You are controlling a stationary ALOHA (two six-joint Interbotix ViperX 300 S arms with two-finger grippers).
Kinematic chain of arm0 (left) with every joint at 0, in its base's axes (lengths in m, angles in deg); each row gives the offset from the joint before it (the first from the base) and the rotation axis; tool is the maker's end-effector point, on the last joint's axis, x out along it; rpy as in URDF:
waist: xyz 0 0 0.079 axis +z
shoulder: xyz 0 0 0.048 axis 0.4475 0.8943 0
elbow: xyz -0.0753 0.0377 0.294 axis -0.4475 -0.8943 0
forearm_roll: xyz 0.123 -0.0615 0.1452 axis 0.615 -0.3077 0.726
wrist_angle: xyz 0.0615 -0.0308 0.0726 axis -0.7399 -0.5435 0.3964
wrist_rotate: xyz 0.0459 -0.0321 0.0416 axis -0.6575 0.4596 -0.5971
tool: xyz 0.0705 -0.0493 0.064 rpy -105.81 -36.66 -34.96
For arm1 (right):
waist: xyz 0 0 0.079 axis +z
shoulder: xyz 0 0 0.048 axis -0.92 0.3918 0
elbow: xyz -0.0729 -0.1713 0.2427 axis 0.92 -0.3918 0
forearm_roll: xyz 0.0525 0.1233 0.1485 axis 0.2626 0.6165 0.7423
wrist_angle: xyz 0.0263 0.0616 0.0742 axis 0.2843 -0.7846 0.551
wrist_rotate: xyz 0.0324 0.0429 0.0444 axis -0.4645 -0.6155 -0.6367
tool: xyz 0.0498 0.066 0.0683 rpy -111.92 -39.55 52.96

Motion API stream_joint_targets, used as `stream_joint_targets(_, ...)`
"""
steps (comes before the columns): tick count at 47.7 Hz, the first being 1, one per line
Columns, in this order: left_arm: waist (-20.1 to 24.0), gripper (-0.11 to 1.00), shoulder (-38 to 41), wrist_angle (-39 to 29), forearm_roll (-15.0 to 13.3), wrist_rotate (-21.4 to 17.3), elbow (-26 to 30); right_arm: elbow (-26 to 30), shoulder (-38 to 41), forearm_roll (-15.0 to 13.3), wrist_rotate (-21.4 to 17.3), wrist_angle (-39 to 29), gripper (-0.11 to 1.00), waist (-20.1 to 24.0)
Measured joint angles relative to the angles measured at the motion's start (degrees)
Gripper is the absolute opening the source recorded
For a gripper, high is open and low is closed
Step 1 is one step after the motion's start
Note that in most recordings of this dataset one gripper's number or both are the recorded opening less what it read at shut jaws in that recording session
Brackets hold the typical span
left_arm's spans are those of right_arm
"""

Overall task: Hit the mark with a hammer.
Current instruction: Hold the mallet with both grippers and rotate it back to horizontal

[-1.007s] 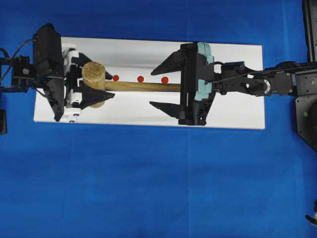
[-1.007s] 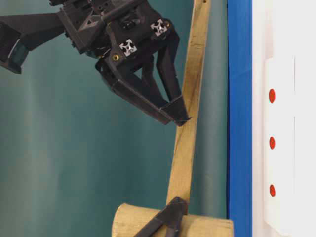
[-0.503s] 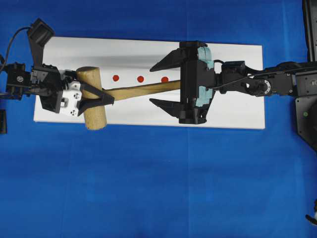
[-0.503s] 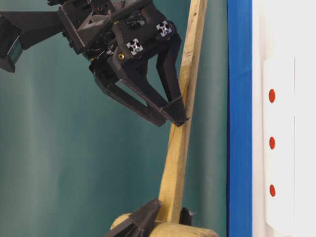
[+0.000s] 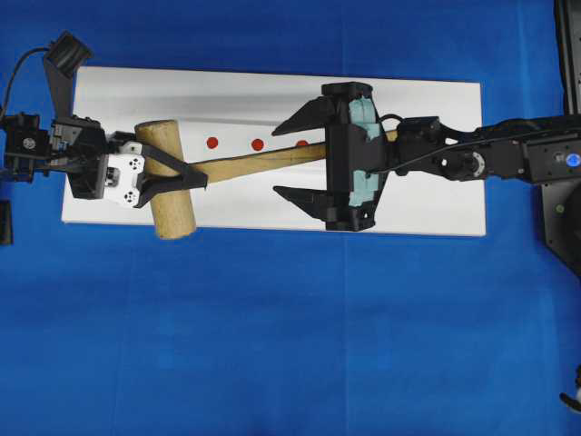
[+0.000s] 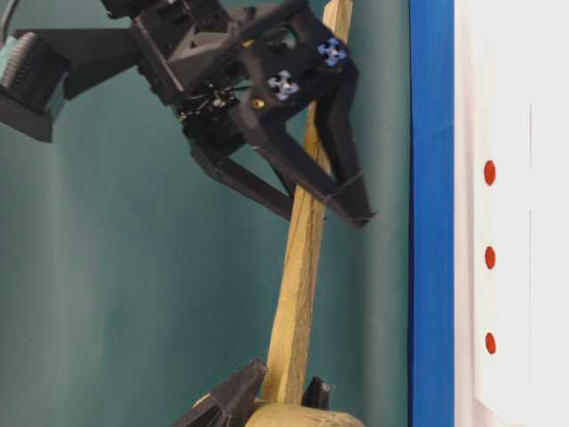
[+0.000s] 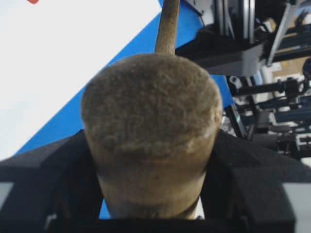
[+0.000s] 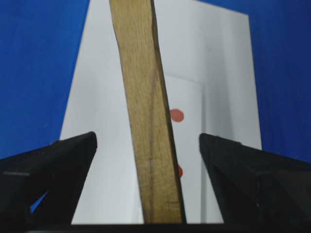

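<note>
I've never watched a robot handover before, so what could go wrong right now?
The right gripper has its jaws wide open around the hammer handle, not gripping it. If the left gripper lets go of the head early, the hammer could drop. The handle is also tilted, so the jaws might close on it crookedly.

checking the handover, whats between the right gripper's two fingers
The long wooden handle of the light wooden mallet runs between them, gaps either side, in the right wrist view.
</note>
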Motion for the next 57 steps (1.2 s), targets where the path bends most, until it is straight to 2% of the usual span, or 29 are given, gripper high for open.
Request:
stream_joint_targets(9, -1.0, 0.45, 0.0, 0.2, 0.0, 0.3, 0.1, 0.3, 0.7, -1.1, 0.1, -0.1, 0.25, 0.0)
stream_joint_targets(13, -1.3, 0.45, 0.0, 0.2, 0.0, 0.3, 0.4, 0.4, 0.7, -1.3, 0.4, -0.8, 0.08, 0.2)
stream_joint_targets(30, -2.1, 0.45, 0.0, -0.6, 0.0, 0.6, 0.7, 0.4, 0.7, -1.4, 0.0, -1.9, 0.07, 0.5)
stream_joint_targets(48, -2.2, 0.45, -0.9, -5.4, 0.0, 1.8, 1.7, 0.8, 0.8, -1.4, -0.4, -2.8, 0.07, 0.4)
stream_joint_targets(57, -2.1, 0.45, -0.9, -5.9, 0.2, -0.4, 1.7, 0.8, 0.7, -1.3, -0.5, -3.3, 0.07, 0.5)
